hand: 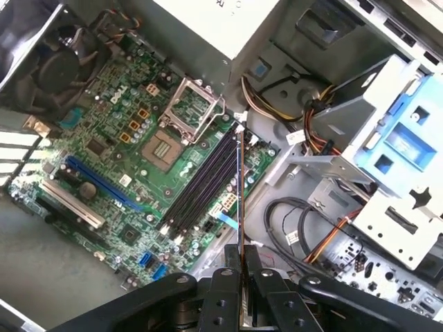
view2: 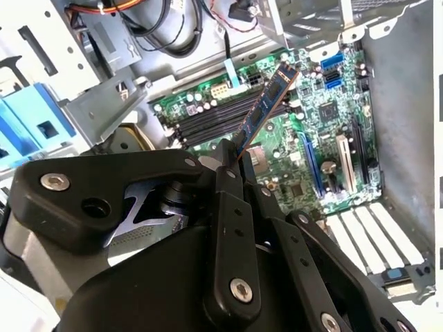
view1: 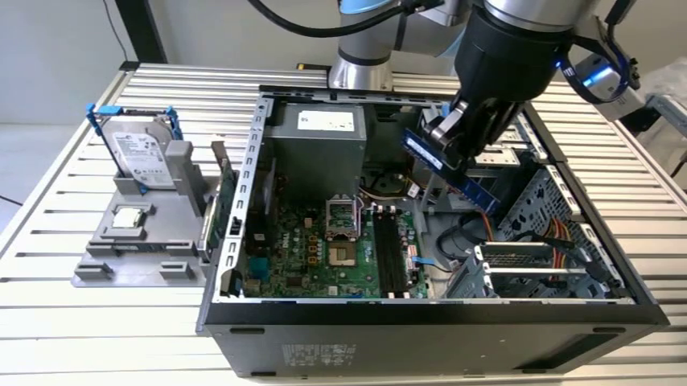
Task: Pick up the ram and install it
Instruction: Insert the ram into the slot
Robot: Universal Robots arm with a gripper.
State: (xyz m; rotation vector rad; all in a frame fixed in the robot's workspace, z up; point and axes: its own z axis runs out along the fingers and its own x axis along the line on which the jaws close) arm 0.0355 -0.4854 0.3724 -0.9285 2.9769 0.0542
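"First wrist view: are the fingers (hand: 253,263) gripping anything?"
"Yes. The gripper (hand: 240,259) is clenching the ram (hand: 239,194) near its middle, edge-on, and it's hanging over the slots (hand: 204,183)."
"Is it touching them?"
"I'm judging not. In the exterior view it's riding tilted above the board (view1: 311,249), inside the case (view1: 429,310)."
"So the pickup is done and the install is pending?"
"I'm thinking so. Seating it is calling for the ram squared to one slot and pressed straight down."
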